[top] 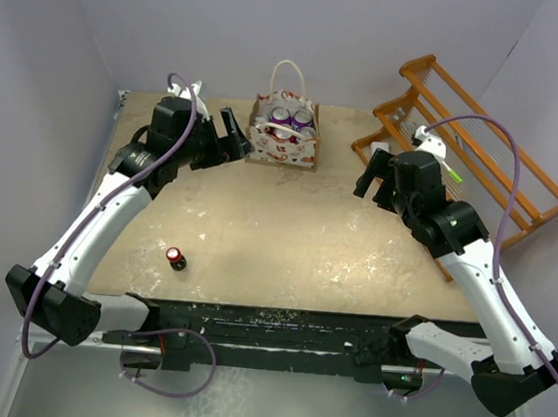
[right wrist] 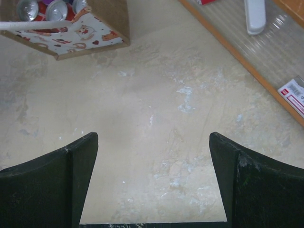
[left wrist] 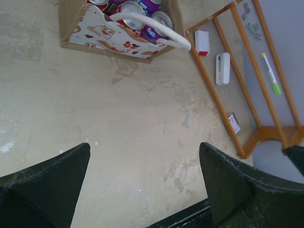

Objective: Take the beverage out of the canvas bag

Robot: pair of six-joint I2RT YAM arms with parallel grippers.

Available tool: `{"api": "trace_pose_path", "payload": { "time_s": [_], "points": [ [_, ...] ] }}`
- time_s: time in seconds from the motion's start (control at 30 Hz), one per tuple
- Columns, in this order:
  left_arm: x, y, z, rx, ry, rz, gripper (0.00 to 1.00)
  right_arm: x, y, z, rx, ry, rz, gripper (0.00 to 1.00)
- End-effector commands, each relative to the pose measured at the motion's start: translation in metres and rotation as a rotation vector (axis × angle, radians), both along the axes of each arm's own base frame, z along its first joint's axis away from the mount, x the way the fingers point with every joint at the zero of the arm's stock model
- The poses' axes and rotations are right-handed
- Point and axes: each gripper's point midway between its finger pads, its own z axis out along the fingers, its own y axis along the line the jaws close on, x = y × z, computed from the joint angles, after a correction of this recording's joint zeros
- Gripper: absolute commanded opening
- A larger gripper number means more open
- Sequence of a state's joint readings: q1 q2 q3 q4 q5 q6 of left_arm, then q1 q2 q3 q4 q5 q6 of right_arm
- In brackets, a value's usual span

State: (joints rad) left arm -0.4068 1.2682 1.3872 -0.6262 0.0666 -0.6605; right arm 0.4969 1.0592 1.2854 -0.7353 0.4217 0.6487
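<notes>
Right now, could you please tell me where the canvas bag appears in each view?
Top external: canvas bag top centre, at the far table edge.
Left wrist: bag top left, cropped.
Right wrist: bag top-left corner, cropped.
Shared landmark: orange wooden rack, right of the bag everywhere.

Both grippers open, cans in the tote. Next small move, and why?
Probably raise the left gripper and move it over the open top of the small white-faced, red-printed canvas bag, above one purple drink can. It is open, empty and beside the bag's left side, closer than the right gripper, and the cans stand upright with tops exposed.
</notes>
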Motion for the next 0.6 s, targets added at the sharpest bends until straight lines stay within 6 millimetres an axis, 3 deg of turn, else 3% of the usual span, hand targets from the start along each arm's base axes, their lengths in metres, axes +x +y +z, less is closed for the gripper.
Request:
{"api": "trace_pose_path", "payload": {
  "time_s": [0.0, 0.13, 0.3, 0.57],
  "points": [
    [0.026, -0.015, 0.013, -0.24, 0.037, 0.06, 0.99, 0.018, 0.017, 0.021, 0.041, -0.091, 0.061, 1.0],
    [0.045, -0.022, 0.006, -0.366, 0.093, 0.12, 0.99, 0.032, 0.027, 0.025, 0.015, -0.104, 0.11, 1.0],
    [0.063, -0.026, 0.012, -0.477, 0.104, 0.194, 0.99, 0.044, 0.035, 0.019, -0.059, -0.074, 0.174, 1.0],
    [0.074, -0.012, 0.0, -0.551, 0.181, 0.406, 0.99, 0.042, 0.05, 0.003, -0.035, -0.045, 0.259, 1.0]
  ]
}}
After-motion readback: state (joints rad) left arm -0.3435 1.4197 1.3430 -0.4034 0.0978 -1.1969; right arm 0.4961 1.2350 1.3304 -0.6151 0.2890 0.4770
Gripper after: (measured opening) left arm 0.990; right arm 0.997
